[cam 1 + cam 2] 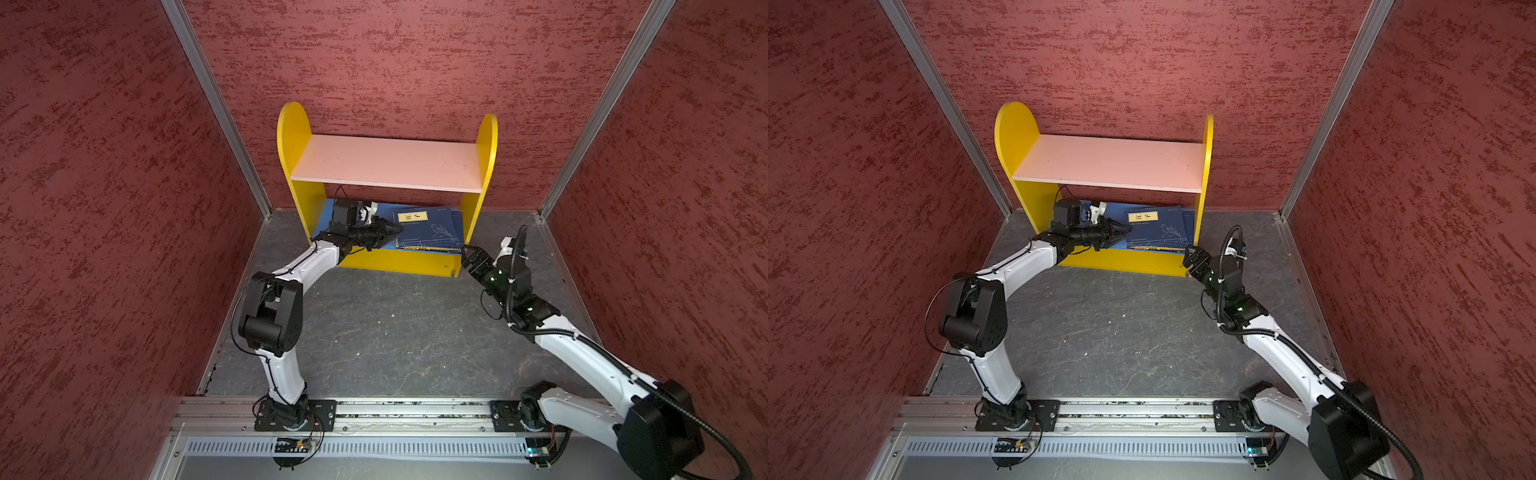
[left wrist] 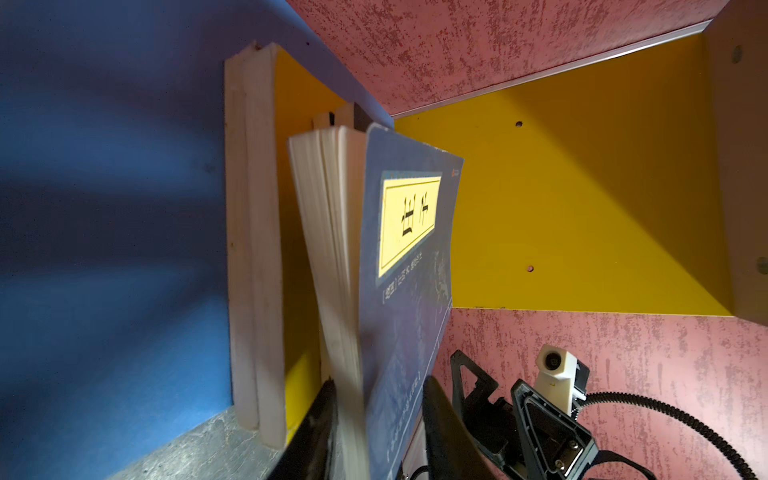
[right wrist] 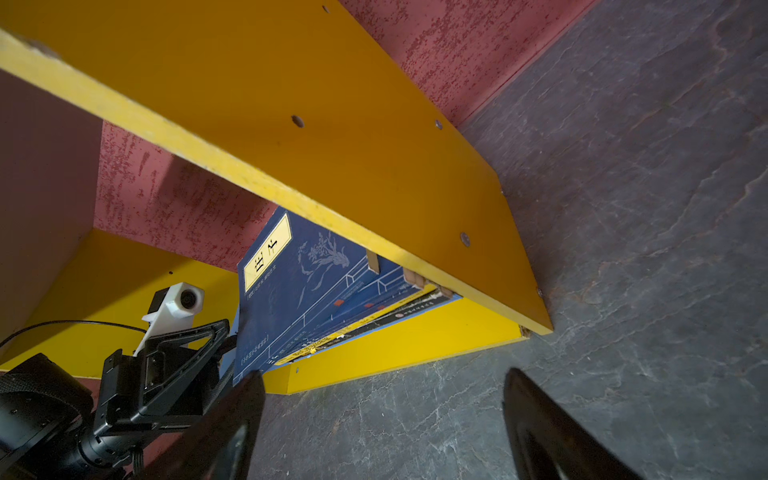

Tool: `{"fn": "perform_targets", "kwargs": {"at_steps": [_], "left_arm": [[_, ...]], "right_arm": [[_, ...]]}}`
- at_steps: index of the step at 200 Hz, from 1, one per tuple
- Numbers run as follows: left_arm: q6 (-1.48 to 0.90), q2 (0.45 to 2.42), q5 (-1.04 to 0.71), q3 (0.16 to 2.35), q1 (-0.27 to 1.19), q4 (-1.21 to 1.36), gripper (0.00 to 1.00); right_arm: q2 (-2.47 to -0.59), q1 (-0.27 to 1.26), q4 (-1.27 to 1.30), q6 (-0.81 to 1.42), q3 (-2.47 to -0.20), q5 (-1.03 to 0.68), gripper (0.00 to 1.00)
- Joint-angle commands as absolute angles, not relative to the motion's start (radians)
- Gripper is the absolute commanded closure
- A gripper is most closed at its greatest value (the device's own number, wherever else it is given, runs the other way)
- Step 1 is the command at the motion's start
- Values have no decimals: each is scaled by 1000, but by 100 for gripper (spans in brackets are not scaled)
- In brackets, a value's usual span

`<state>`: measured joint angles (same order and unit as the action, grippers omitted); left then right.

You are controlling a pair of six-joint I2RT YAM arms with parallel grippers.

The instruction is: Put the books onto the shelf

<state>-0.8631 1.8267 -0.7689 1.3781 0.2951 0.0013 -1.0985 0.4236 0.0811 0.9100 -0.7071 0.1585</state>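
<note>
Navy top book (image 2: 407, 270) is pinched in my left pincer (image 2: 380, 386), above the other books (image 2: 253, 249) on the shelf (image 1: 386, 166); right pincer (image 3: 384, 374) spread, empty. Nearly finished, I judge.

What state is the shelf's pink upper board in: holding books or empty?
Empty. In both top views the pink upper board carries nothing; the books lie stacked on the blue lower board instead.

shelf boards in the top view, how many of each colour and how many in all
yellow boards: 3 (in a top view, left round-topped side panel, right round-topped side panel, front base strip)
pale pink boards: 1 (upper board)
blue boards: 1 (lower board)
total: 5
</note>
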Motion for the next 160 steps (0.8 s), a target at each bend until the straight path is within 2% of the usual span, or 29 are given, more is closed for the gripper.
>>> {"fn": "perform_targets", "kwargs": {"at_steps": [1, 10, 35, 78, 160], "left_arm": [[-887, 1809, -759, 1383, 304, 67, 72], [-875, 1811, -753, 1388, 308, 53, 77], [-844, 1803, -727, 1395, 316, 18, 84], [-814, 1805, -747, 1420, 312, -11, 91], [-707, 1857, -945, 1538, 265, -158, 94]], "right_arm": [[-1077, 419, 89, 921, -694, 166, 10], [-1074, 417, 89, 922, -693, 168, 10], [-1068, 416, 86, 923, -686, 170, 10], [-1062, 417, 83, 917, -685, 172, 10], [-1077, 416, 75, 876, -701, 167, 10]]}}
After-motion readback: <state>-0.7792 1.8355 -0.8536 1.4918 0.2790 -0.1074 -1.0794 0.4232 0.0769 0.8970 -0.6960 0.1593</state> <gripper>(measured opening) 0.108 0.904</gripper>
